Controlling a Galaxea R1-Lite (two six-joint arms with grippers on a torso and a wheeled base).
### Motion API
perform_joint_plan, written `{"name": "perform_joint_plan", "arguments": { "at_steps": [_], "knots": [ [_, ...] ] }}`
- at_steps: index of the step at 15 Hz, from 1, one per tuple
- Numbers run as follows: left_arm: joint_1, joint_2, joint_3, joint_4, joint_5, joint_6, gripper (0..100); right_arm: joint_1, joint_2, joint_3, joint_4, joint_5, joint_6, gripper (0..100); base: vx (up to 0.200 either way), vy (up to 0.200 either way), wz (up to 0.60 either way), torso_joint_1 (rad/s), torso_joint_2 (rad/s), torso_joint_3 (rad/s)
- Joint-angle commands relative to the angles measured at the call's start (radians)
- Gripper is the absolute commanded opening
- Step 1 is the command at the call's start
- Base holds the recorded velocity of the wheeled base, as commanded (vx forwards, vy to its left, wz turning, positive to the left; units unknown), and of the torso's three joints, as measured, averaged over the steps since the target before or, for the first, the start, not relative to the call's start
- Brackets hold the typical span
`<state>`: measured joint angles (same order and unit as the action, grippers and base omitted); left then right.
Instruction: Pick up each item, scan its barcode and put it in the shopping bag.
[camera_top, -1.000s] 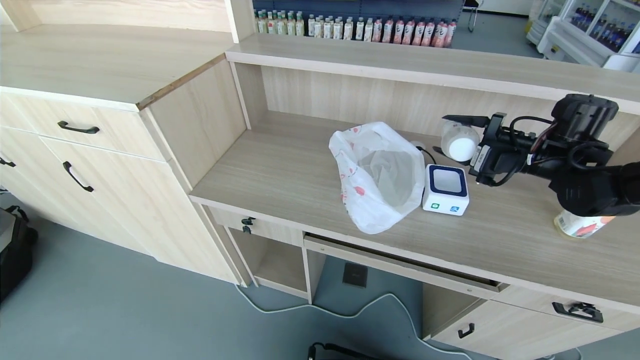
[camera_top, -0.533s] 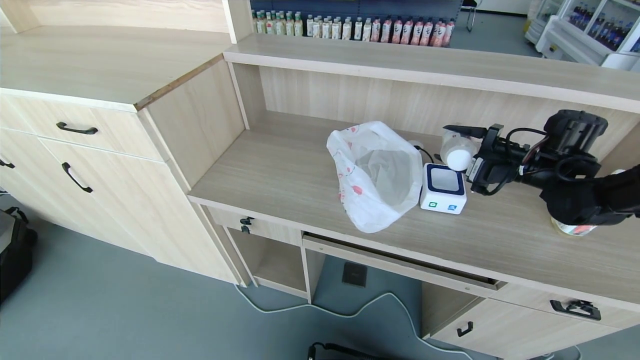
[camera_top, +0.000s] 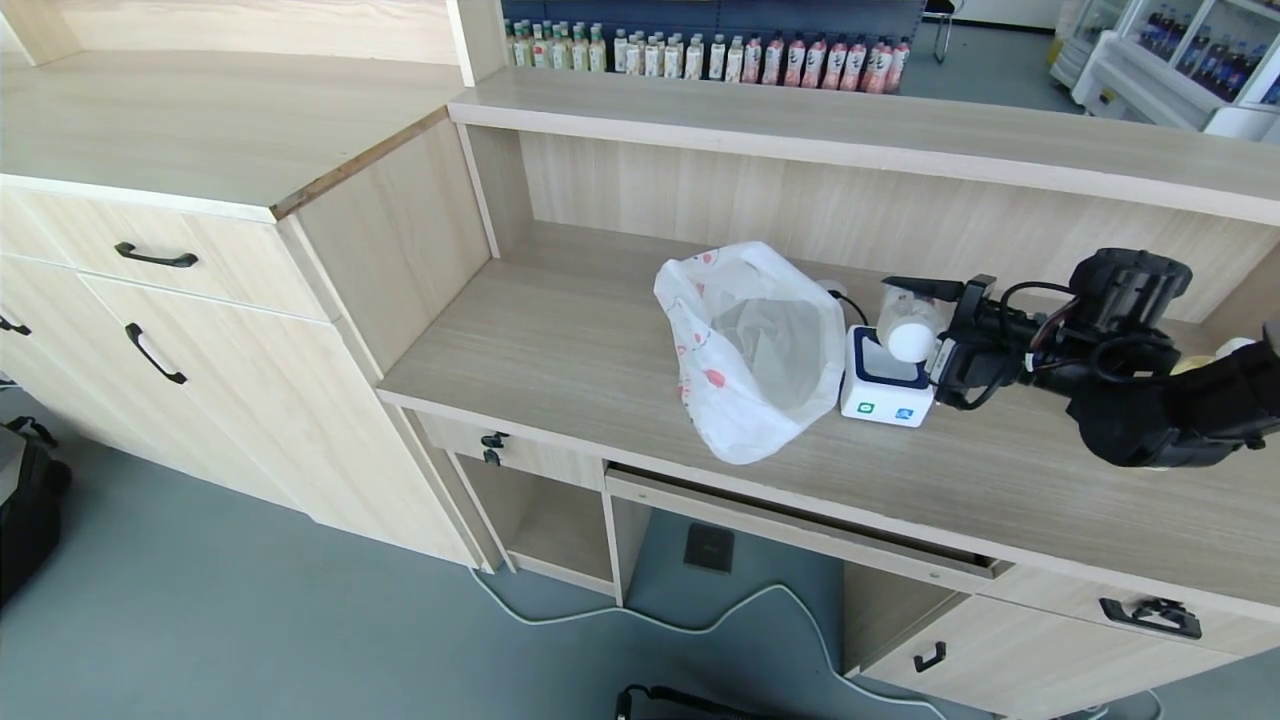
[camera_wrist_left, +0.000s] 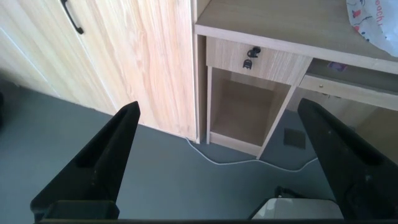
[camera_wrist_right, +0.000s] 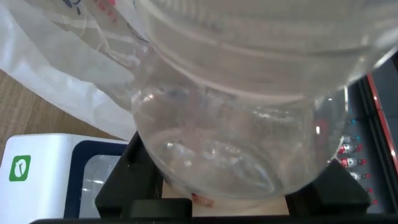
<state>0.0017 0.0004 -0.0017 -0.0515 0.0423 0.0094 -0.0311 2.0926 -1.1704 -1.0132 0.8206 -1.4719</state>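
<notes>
Right pincer (camera_top: 935, 318) is clamped on the clear bottle (camera_top: 905, 330). The bottle is carried in the air at centre right of the head view. Its long axis is near level, with the white cap pointing to the bottom of the frame, toward the counter's front.

The bottle hangs just above the right part of the scanner (camera_top: 885, 378). In the right wrist view its clear body (camera_wrist_right: 249, 112) sits to the right of the scanner window (camera_wrist_right: 93, 180). I cannot find the barcode.

The bag touches the scanner's left side, its mouth open up and to the right. I judge the coming move to be a short lowering over the scanner, closer to its window.

Constraints: the counter (camera_top: 560, 340) has its back wall close behind the bottle and a shelf edge above. Open room lies toward the counter's front.

Left pincer (camera_wrist_left: 217, 168) has its fingers apart, high over the floor and well away. The right arm is nearer.
</notes>
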Motion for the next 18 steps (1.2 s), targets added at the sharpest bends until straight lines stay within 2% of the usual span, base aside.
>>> {"name": "perform_joint_plan", "arguments": {
  "at_steps": [1, 8, 13, 18],
  "knots": [
    [0.000, 0.000, 0.000, -0.001, 0.001, 0.000, 100, -0.003, 0.018, 0.000, -0.001, -0.001, -0.001, 0, 0.000, 0.000, 0.00, 0.000, 0.00, 0.000],
    [0.000, 0.000, 0.000, -0.001, 0.001, 0.000, 100, -0.010, 0.063, -0.011, -0.007, 0.000, 0.008, 0, 0.000, 0.000, 0.00, 0.000, 0.00, 0.000],
    [0.000, 0.000, 0.000, 0.001, 0.001, 0.000, 100, 0.016, 0.107, -0.023, -0.108, 0.000, 0.061, 0, 0.000, 0.000, 0.00, 0.000, 0.00, 0.000],
    [0.000, 0.000, 0.000, 0.001, 0.001, 0.000, 100, 0.025, 0.124, -0.023, -0.116, 0.000, 0.061, 0, 0.000, 0.000, 0.00, 0.000, 0.00, 0.000]
  ]
}}
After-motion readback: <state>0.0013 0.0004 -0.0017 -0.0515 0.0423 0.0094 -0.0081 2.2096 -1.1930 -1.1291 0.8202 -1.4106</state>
